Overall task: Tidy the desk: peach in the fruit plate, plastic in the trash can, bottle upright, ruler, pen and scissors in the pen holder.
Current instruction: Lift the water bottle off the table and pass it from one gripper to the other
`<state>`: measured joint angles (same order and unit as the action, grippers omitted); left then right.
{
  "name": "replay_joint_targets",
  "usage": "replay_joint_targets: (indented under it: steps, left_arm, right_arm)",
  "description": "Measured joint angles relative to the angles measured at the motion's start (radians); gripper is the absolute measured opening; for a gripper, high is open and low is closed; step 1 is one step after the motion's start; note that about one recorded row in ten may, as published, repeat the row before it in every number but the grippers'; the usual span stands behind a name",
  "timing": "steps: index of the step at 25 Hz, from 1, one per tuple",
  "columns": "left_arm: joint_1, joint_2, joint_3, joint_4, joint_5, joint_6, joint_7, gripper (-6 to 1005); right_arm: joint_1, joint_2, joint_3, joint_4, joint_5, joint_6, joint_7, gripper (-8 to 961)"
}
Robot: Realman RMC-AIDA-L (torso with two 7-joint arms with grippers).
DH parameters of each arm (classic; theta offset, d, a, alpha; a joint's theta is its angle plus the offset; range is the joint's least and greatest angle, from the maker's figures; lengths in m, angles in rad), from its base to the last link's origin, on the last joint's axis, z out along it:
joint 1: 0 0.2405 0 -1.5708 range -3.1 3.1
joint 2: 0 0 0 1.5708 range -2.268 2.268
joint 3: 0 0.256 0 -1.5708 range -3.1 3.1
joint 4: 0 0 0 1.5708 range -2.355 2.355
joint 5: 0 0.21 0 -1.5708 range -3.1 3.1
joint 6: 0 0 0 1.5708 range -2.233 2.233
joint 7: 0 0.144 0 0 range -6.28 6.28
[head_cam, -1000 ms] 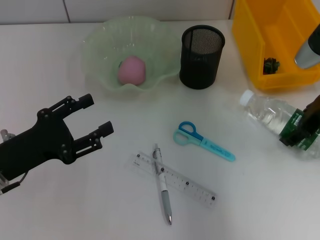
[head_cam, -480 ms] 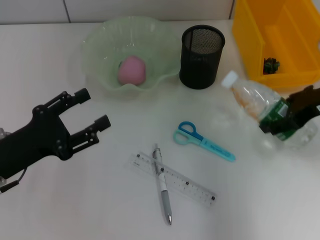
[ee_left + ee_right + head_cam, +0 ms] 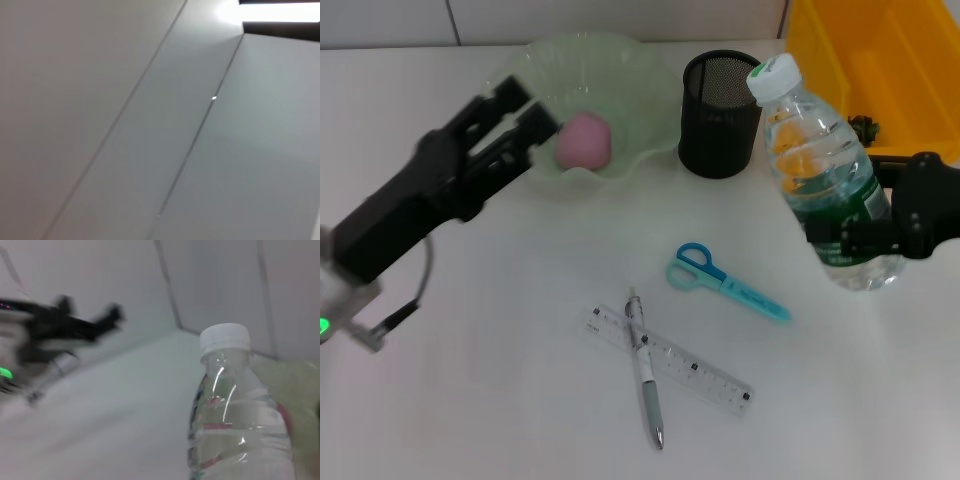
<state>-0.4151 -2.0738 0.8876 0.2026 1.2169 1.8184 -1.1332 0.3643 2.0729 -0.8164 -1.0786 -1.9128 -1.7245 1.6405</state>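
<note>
Clear plastic marks the bottle [image 3: 825,185], which is held nearly upright above the white table [image 3: 500,400], white cap up, leaning slightly toward the black mesh pen holder [image 3: 722,113]. The right pincer [image 3: 880,235] is clamped around its lower half, at the green label. The right wrist view shows the same bottle [image 3: 235,415] close up from the side, with the left pincer [image 3: 85,322] blurred far behind it; the right arm's own fingers do not show there.

In the head view the left pincer [image 3: 515,120] is raised over the near rim of the pale green fruit plate [image 3: 520,75], its two fingers spread apart and holding nothing. The left wrist view shows only plain wall panels.

The pink peach [image 3: 584,139] lies in the fruit plate. The yellow trash can [image 3: 910,60] stands at the far right corner with something small and dark inside. The blue scissors [image 3: 725,283] lie flat mid-table; nearer, the pen [image 3: 645,368] lies crosswise on the clear ruler [image 3: 670,360].
</note>
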Motion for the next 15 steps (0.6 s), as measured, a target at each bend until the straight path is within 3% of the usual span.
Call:
replay_joint_targets:
  steps: [1,2,5,6,7,8,15]
  left_arm:
    - [0.000,0.000,0.000,0.000,0.000,0.000,0.000,795]
    - [-0.045,0.000,0.008,-0.028,0.004,0.003,-0.020,795]
    - [-0.045,0.000,0.008,-0.028,0.004,0.003,-0.020,795]
    - [-0.099,-0.002,0.030,-0.051,0.007,0.004,-0.033,795]
    - [-0.166,-0.005,0.112,-0.049,0.013,-0.002,-0.034,794]
    - [-0.181,-0.005,0.133,-0.049,0.013,-0.005,-0.034,794]
    - [-0.209,-0.006,0.173,-0.049,0.013,-0.014,-0.024,774]
  right_arm:
    - [-0.001,-0.001,0.004,0.023,0.023,-0.027,-0.034,767]
    - [-0.003,0.001,0.013,0.067,0.056,-0.078,-0.106,769]
    - [-0.002,0.003,0.019,0.096,0.081,-0.109,-0.149,772]
    - [-0.001,0.004,0.020,0.109,0.095,-0.120,-0.162,773]
    - [0.006,0.005,0.016,0.135,0.116,-0.135,-0.181,774]
    - [0.006,0.005,0.016,0.135,0.116,-0.135,-0.181,775]
    - [0.071,0.007,0.010,0.228,0.132,-0.137,-0.216,783]
